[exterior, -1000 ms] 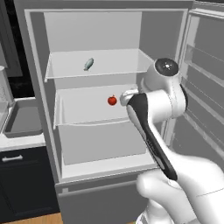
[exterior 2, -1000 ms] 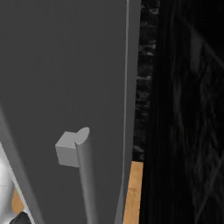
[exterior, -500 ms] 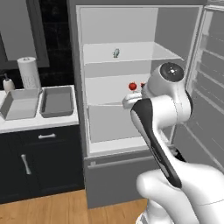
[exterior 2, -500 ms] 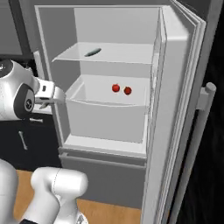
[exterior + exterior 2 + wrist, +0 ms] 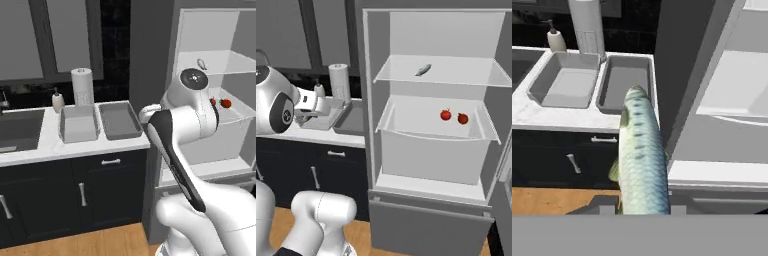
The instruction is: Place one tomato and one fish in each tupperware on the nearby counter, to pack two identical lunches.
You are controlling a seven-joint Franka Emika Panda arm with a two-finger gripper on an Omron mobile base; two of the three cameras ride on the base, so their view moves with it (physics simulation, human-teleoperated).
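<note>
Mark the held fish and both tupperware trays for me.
fish [image 5: 642, 160]: hand view, mid-body.
left tupperware [image 5: 564, 86]: hand view, bare floor.
right tupperware [image 5: 626, 82]: hand view, bare floor.

You are looking at a kitchen where a white paper towel roll [image 5: 83, 86] is standing upright at the back, against the dark backsplash, with a small pale soap dispenser [image 5: 58, 102] sitting just to its left. A dark sunken sink basin [image 5: 19, 131] is lying further left, and a faucet [image 5: 3, 99] is edging in at the frame's border. Dark cabinet drawers [image 5: 75, 195] with silver bar handles are running below, above a wooden floor [image 5: 100, 242]. To the right, a pale grey fridge [image 5: 432, 125] is standing open, its upper shelf [image 5: 406, 76] and deep lower drawer [image 5: 431, 155] showing.
</note>
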